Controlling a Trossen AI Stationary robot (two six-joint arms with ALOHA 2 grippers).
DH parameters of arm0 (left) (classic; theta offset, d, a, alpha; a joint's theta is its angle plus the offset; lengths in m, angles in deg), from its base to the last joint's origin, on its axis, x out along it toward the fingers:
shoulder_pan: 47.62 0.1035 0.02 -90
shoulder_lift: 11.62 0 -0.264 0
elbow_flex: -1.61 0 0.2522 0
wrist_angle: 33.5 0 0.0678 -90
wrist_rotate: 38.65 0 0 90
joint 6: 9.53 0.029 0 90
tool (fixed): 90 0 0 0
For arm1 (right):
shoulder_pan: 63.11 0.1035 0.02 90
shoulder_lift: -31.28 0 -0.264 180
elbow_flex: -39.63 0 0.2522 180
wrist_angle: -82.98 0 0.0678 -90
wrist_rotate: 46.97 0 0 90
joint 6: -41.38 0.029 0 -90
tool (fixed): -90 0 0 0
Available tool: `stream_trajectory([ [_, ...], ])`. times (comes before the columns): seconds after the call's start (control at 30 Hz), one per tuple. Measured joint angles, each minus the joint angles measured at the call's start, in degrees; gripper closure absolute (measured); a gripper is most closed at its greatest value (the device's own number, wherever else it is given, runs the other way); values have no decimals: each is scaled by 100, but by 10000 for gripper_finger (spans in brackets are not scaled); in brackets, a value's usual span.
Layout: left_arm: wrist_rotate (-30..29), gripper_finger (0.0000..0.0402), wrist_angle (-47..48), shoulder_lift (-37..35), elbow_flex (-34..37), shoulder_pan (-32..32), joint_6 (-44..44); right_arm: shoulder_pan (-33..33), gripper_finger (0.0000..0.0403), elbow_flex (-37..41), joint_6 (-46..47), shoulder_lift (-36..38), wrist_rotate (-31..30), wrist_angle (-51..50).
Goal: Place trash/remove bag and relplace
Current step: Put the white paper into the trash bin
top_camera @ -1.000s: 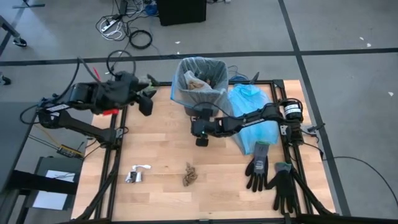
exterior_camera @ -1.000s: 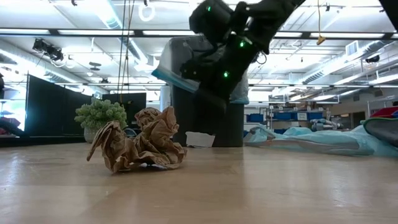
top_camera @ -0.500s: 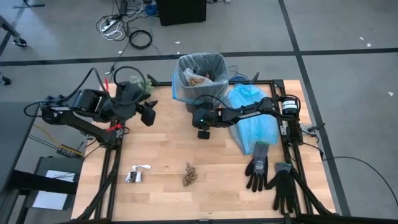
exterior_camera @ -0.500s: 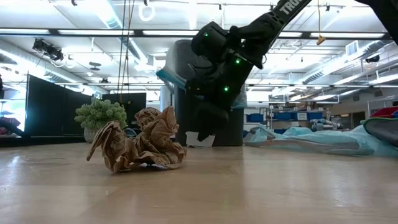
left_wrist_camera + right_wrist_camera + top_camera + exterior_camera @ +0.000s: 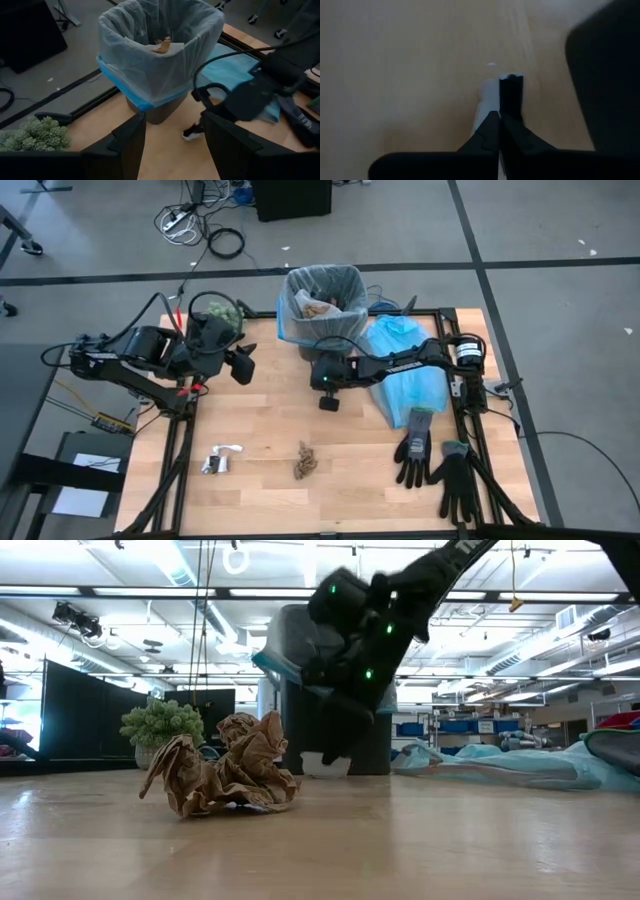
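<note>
So our right gripper (image 5: 328,401) has just snapped its fingers together down at the desk (image 5: 260,430), in front of the lined bin (image 5: 322,305). In the wrist view there's a white scrap (image 5: 487,97) right at the fingertips, so we reckon it's pinched, can't swear to it. The left gripper (image 5: 172,132) hangs open, facing the bag (image 5: 155,65). The brown wad (image 5: 305,461) and silver bit (image 5: 215,464) lie further out, waiting

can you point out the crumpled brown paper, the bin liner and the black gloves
crumpled brown paper (image 5: 225,777): low view, middle of the wad
bin liner (image 5: 160,67): left wrist view, outer side draped over the bin
black gloves (image 5: 413,452): high view, palm of the glove nearer the table's middle
</note>
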Motion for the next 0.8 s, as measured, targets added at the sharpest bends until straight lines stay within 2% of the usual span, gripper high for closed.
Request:
stream_trajectory([
  [0.27,100,195,363,4,0,-188,-402,789,403,-1029,-145,405,-578,-892],
  [0.4,102,195,605,4,0,-301,-640,1046,403,-1797,-605,520,-1230,-1012],
  [0.57,99,195,572,2,139,-434,-807,1027,403,-2843,-1280,565,-1825,-1182],
  [0.8,102,195,440,-21,894,-779,-1491,737,403,-3758,-2277,563,-2279,-1349],
])
